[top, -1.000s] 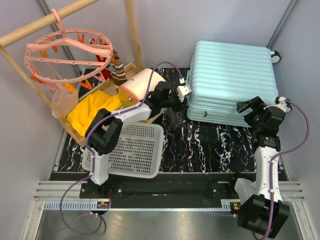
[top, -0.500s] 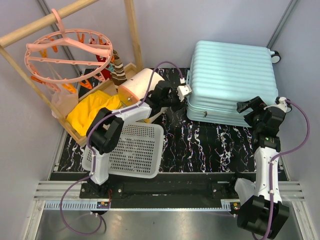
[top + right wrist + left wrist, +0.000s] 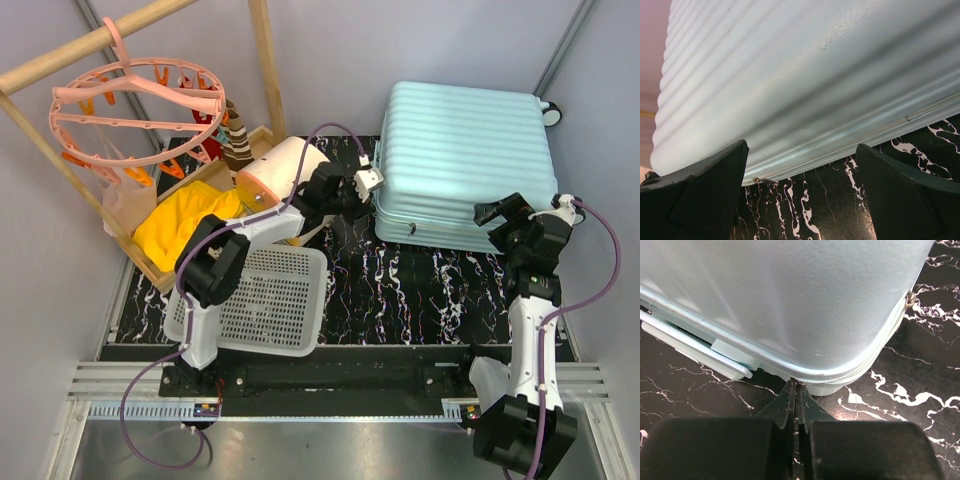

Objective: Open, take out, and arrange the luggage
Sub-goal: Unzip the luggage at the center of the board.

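One black marbled surface (image 3: pixel 420 285) carries everything, with bare room along its near edge and in the strip between basket and case. The luggage (image 3: pixel 465 165) lies flat and zipped shut at the far right, its wheels (image 3: pixel 548 112) near the right wall.

The left jaws are pressed together, their tips touching the zip seam (image 3: pixel 850 375) at the case's near-left corner. Whether anything is pinched between them is too small to tell. The right jaws stand wide at the case's near-right edge with nothing between them, facing its ribbed shell (image 3: pixel 790 85).

The white perforated basket (image 3: pixel 265 300) sits near left, beside the left arm. A pink ring hanger (image 3: pixel 135 100) hangs from a wooden rail at the far left. Under it lie a yellow cloth (image 3: pixel 185 225) and a cream-and-orange box (image 3: pixel 280 170), which is just behind the left arm. A small metal zip pull (image 3: pixel 762 180) shows by the right jaws' left finger (image 3: pixel 700 200).
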Robot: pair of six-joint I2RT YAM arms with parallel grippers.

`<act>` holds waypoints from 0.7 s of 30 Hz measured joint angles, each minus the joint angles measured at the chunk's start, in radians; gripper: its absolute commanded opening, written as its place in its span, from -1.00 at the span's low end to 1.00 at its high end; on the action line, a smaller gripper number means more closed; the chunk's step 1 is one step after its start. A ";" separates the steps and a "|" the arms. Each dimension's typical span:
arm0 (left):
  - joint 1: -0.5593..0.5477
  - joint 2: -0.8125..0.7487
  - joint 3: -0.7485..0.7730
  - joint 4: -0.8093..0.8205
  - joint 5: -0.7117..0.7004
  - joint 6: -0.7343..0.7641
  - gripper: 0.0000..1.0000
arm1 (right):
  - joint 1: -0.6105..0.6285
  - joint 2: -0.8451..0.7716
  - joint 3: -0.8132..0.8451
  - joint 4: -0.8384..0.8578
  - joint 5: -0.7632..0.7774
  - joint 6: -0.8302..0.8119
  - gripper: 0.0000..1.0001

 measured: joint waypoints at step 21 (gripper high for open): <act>-0.015 0.000 -0.029 0.074 -0.147 -0.171 -1.00 | 0.000 -0.027 0.000 -0.004 0.008 -0.008 0.99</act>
